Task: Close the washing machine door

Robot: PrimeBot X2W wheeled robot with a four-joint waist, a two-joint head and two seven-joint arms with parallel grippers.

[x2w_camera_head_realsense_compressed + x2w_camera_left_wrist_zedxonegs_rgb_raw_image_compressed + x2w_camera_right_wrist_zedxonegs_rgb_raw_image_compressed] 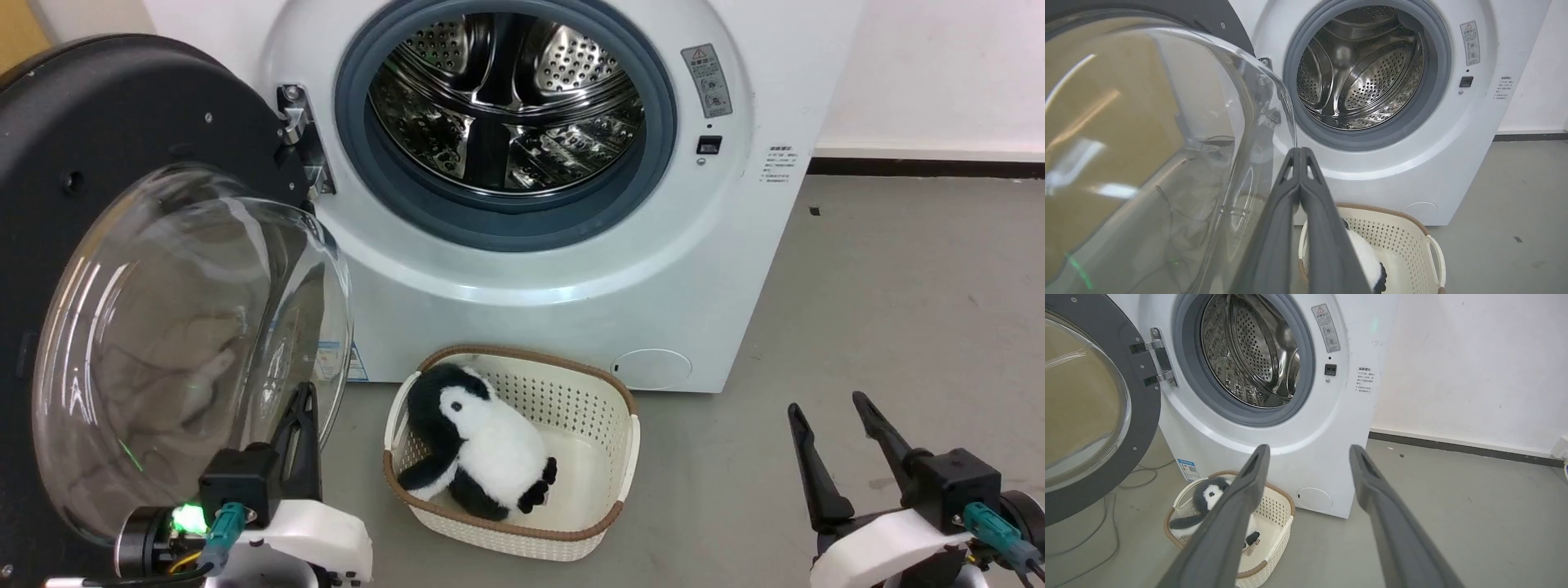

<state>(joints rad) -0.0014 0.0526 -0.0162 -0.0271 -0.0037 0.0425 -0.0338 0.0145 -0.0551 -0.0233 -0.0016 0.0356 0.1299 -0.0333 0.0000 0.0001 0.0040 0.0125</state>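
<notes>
The white washing machine [571,269] stands ahead with its steel drum [506,98] exposed inside a grey rubber ring. Its door [106,163], a black rim around a bulging clear glass bowl [188,343], is swung wide open to the left on its hinge [298,135]. My left gripper [304,400] is shut with nothing in it, its tips close beside the right edge of the glass bowl [1167,143]; the left wrist view shows the fingers [1300,153] pressed together. At the lower right, my right gripper [829,406] is open and empty over the floor.
A cream perforated basket [604,408] with a brown rim sits on the floor before the machine, holding a black and white plush penguin [490,445]. A round cap [651,367] is low on the machine's front. Grey floor [898,310] stretches to the right, toward a white wall.
</notes>
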